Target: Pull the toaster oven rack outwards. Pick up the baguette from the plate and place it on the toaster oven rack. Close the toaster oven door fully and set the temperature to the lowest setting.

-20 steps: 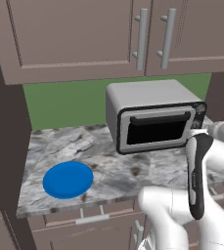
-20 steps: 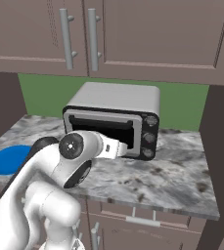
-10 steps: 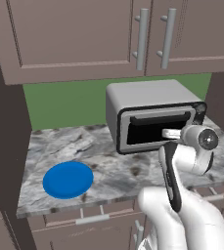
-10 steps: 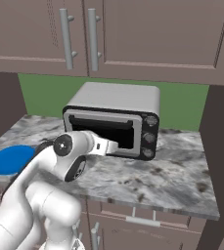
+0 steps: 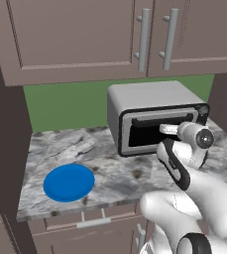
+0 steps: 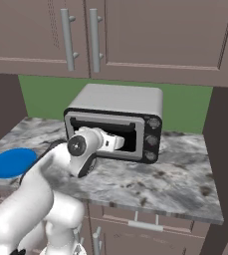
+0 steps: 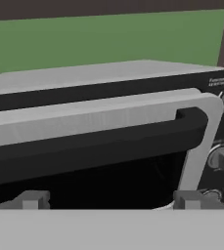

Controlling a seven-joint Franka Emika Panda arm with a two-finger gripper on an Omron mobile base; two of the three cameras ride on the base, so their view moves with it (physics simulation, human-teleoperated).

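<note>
The silver-grey toaster oven (image 5: 149,96) (image 6: 120,97) stands at the back of the counter. Its toaster oven door (image 7: 108,114) is upright against the front, and I cannot tell if a gap remains. My gripper (image 7: 111,200) (image 5: 167,129) (image 6: 119,143) hovers just in front of the door's dark window, a little below the dark bar handle (image 7: 108,141). It is open, with nothing between its fingers. The blue plate (image 5: 69,182) (image 6: 12,162) lies bare on the counter's left. The baguette and the toaster oven rack are hidden.
Three dark knobs (image 6: 152,141) (image 7: 220,157) sit in a column on the oven's right panel. Wall cabinets (image 5: 135,34) hang above the oven. A dark side wall (image 6: 225,149) closes the counter on the right. The marbled counter (image 6: 175,179) stretches in front of the oven.
The arm has shifted a little, and the hand still points at the door front. The oven and the plate have not moved.
</note>
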